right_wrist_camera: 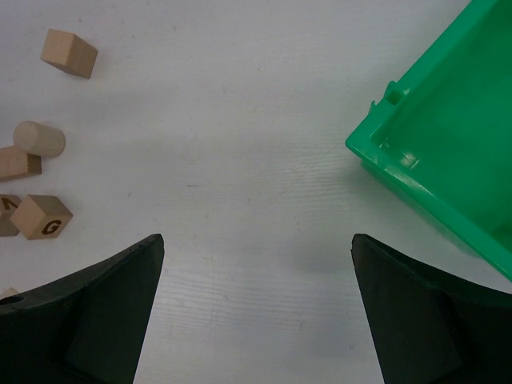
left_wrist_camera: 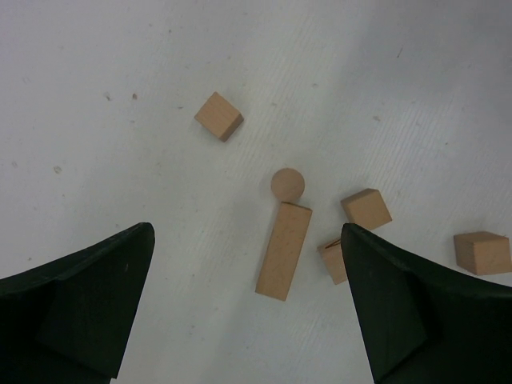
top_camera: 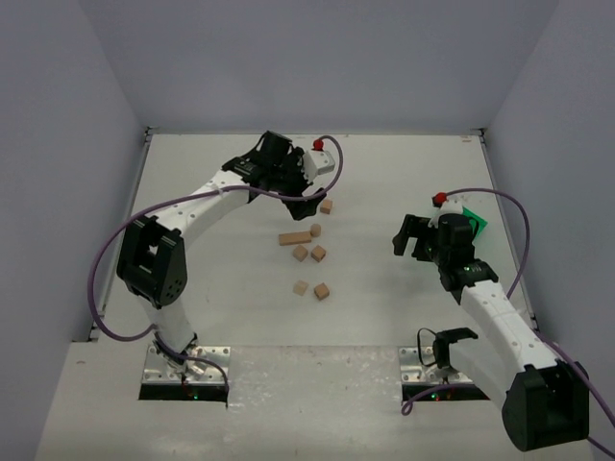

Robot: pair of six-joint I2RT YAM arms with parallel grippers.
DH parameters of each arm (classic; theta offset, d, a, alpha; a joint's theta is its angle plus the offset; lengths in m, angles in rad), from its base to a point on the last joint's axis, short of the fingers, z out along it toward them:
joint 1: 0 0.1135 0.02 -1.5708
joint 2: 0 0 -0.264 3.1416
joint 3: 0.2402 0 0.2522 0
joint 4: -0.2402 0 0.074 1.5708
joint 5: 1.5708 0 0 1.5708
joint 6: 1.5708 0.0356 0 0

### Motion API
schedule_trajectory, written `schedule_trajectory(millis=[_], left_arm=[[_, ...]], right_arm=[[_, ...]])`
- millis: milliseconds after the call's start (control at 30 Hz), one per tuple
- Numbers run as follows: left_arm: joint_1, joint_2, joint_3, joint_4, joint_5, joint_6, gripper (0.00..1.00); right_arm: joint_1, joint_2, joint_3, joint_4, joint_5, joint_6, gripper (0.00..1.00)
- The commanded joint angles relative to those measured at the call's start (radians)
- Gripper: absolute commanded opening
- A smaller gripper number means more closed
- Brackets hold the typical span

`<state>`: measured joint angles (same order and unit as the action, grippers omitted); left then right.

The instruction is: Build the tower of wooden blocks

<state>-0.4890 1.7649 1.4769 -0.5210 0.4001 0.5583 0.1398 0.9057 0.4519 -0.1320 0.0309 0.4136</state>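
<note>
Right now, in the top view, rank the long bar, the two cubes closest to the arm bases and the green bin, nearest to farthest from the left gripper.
1. Long bar: just toward the bases from the left gripper.
2. Two near cubes: farther toward the bases.
3. Green bin: far right, by the right gripper.

Plain grey walls [top_camera: 317,58], white table [top_camera: 384,317].

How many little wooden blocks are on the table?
7. A far cube, a round piece beside the long bar, a middle cube and its neighbour, then two near cubes. None seems hidden.
</note>
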Motion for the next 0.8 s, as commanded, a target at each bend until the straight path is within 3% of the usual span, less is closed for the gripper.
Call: schedule_trajectory(millis=[0, 100, 333, 433, 567, 700, 767], left_arm=[[-0.07, 0.012, -0.03, 0.107, -0.025, -0.087, 1.0], [-0.132, 0.004, -0.078, 0.124, -0.147, -0.083, 1.0], [-0.178, -0.058, -0.223, 0.189, -0.081, -0.273, 1.0], [-0.213, -0.072, -0.294, 0.288, -0.154, -0.33, 0.99], [-0.237, -0.045, -0.299, 0.321, -0.232, -0.35, 0.94], [-0.241, -0.009, -0.288, 0.314, -0.218, -0.358, 0.9], [-0.248, 0.002, -0.288, 0.315, -0.22, -0.359, 0.83]], right_arm=[[-0.002, 0.015, 0.046, 0.009, 0.048, 0.017, 0.99], [-0.003, 0.012, 0.036, -0.003, 0.053, 0.02, 0.99], [-0.002, 0.01, 0.019, 0.009, 0.087, 0.036, 0.99], [-0.002, 0.013, 0.012, 0.012, 0.089, 0.042, 0.99], [-0.002, 0.008, 0.005, 0.014, 0.102, 0.048, 0.99], [-0.003, 0.01, 0.002, 0.014, 0.104, 0.048, 0.99], [-0.002, 0.013, 0.004, 0.013, 0.108, 0.05, 0.99]])
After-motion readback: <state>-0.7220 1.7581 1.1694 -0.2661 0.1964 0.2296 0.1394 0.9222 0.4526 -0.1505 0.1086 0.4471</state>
